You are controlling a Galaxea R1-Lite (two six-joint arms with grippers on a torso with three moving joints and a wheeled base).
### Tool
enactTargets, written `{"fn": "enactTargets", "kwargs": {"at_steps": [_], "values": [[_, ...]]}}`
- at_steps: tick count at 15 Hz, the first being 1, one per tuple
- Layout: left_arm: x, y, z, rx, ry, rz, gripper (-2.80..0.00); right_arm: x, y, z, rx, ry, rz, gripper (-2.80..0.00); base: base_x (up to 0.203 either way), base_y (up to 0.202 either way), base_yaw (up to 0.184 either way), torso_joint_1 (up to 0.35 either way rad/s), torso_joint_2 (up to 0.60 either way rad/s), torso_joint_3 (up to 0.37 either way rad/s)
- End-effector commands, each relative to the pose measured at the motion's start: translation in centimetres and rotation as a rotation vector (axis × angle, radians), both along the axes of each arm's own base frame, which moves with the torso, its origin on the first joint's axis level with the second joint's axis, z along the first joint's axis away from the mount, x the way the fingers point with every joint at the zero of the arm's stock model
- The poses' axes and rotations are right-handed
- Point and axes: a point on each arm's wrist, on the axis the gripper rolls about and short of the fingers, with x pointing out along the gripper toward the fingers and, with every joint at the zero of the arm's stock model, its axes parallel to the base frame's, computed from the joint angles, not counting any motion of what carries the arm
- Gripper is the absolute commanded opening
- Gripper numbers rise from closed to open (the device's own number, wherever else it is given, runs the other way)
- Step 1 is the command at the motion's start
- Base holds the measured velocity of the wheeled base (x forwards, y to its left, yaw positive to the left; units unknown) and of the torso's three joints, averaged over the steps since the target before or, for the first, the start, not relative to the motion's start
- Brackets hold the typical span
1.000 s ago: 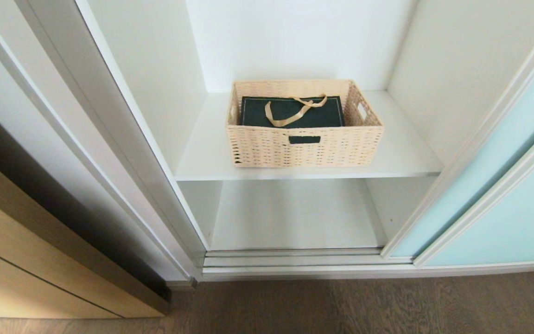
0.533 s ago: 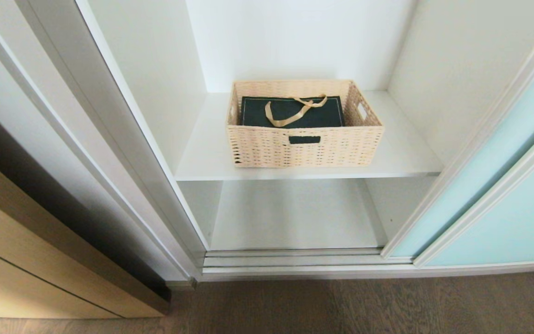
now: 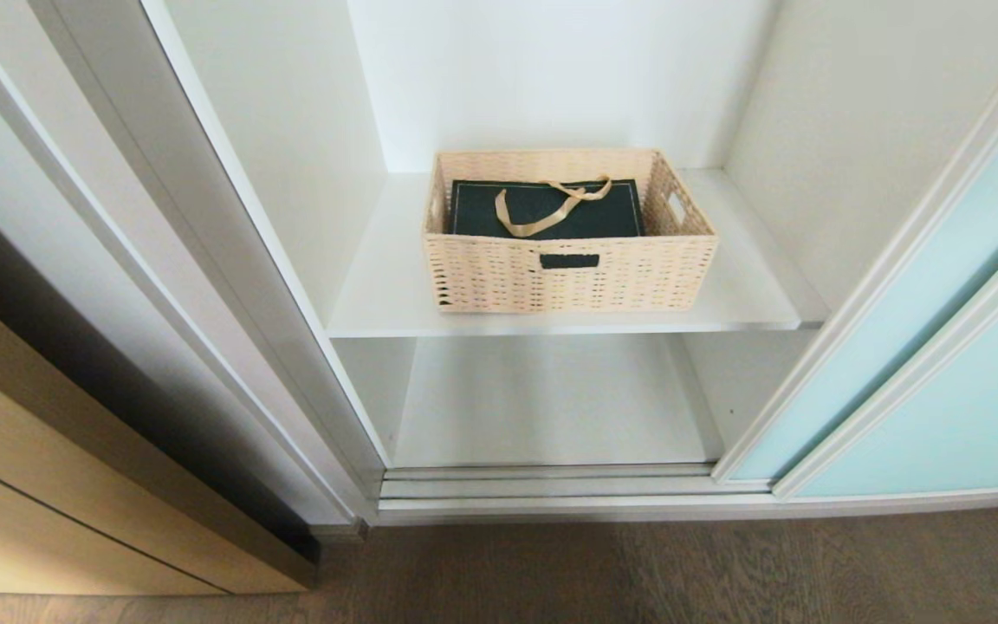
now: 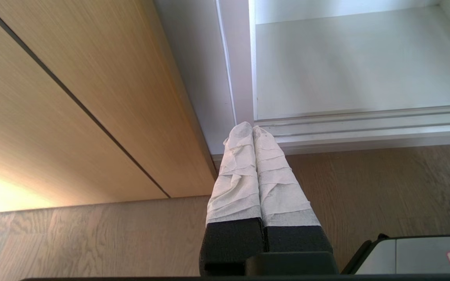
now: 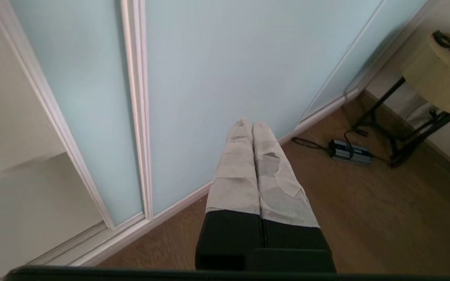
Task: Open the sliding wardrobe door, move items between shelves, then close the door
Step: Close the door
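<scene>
The wardrobe stands open. A tan wicker basket (image 3: 568, 260) sits on the upper white shelf (image 3: 378, 295), with a dark green gift bag (image 3: 551, 212) lying flat inside it. The lower shelf (image 3: 542, 407) (image 4: 350, 66) is bare. The pale blue-green sliding door (image 3: 941, 373) (image 5: 217, 58) is slid to the right. Neither arm shows in the head view. My right gripper (image 5: 251, 124) is shut and empty, low in front of the glass door. My left gripper (image 4: 252, 128) is shut and empty, above and in front of the wardrobe's bottom track.
A light wood cabinet front (image 3: 48, 485) (image 4: 72, 97) flanks the wardrobe on the left. The wood-grain floor (image 3: 638, 572) lies in front. In the right wrist view a power adapter with cables (image 5: 349, 151) lies on the floor by a small round table (image 5: 436, 74).
The basket, bag and door have not moved in the head view. A faint shadow has grown along the right end of the upper shelf.
</scene>
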Motion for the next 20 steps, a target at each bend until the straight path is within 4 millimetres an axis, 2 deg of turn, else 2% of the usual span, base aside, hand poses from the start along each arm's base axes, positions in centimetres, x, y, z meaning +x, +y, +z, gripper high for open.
{"fn": "enactTargets", "kwargs": {"at_steps": [1,3,4,8,13,17,20], "values": [[0.0,0.0,0.0,0.000,0.004,-0.001,-2.80,1.1,-0.5,0.0,0.009,0.030,0.027,-2.80,0.000,0.000,0.000,0.000,0.00,0.000],[0.0,0.0,0.0,0.000,0.003,0.001,-2.80,1.7,-0.8,-0.1,0.034,0.036,0.229,-2.80,0.000,0.000,0.000,0.000,0.00,0.000],[0.0,0.0,0.0,0.000,0.003,0.001,-2.80,1.9,-1.2,-0.1,0.055,0.029,0.274,-2.80,0.000,0.000,0.000,0.000,0.00,0.000],[0.0,0.0,0.0,0.001,0.003,0.000,-2.80,3.3,-4.5,-0.5,0.108,0.018,0.250,-2.80,0.000,0.000,0.000,0.000,0.00,0.000],[0.0,0.0,0.0,0.000,0.003,0.000,-2.80,2.1,-7.4,0.4,0.057,-0.013,0.153,-2.80,0.000,0.000,0.000,0.000,0.00,0.000],[0.0,0.0,0.0,0.000,0.003,0.001,-2.80,1.7,-9.2,-0.4,0.120,-0.002,0.391,-2.80,0.000,0.000,0.000,0.000,0.00,0.000],[0.0,0.0,0.0,0.000,0.003,0.001,-2.80,1.6,-11.6,-0.7,0.167,-0.007,0.489,-2.80,0.000,0.000,0.000,0.000,0.00,0.000]]}}
